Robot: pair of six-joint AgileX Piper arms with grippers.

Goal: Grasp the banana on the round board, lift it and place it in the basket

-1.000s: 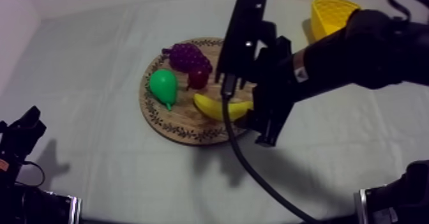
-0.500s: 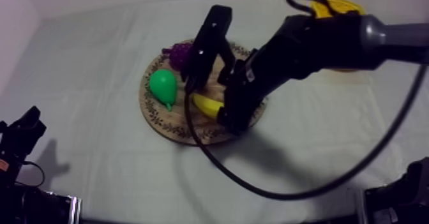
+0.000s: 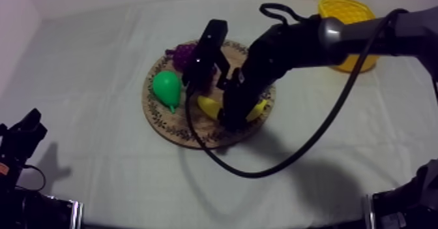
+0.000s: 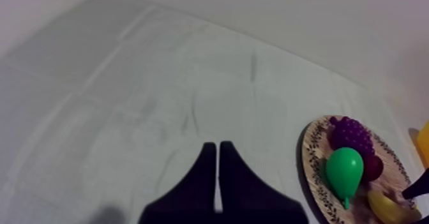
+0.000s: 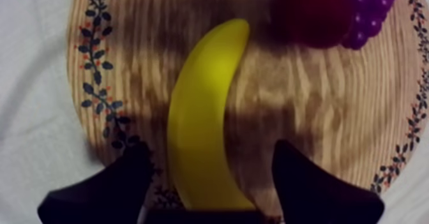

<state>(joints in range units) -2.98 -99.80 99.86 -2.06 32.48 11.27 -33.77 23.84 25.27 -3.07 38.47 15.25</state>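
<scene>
Your right hand (image 5: 210, 147) is open wide, with one black finger on each side of the long yellow toy banana (image 5: 201, 131). The fingers sit low by the banana's near end. They do not look closed on it, and you cannot tell if they touch it.

From above, this hand (image 3: 229, 114) is near the middle of the frame, over the right half of the round wooden board (image 3: 156, 117) with the leafy rim. The banana (image 3: 208, 106) lies flat on the board, on the side nearer the bottom of the frame.

The banana looks light, hard and smooth, so it may slip or spin when you squeeze. It is curved and thin at the tips. Your best hold is probably across the fat middle, not the end.

A small red fruit (image 5: 313, 16) lies just past the banana's far tip, with a bunch of purple grapes (image 5: 376, 9) beside it. A green pear (image 3: 167, 88) sits on the board's left side.

The yellow basket (image 3: 343, 11) is at the upper right of the top view, well apart from the board.

Your left hand (image 4: 218, 175) is closed on nothing, low at the lower left, over the bare tabletop (image 4: 159, 99).
</scene>
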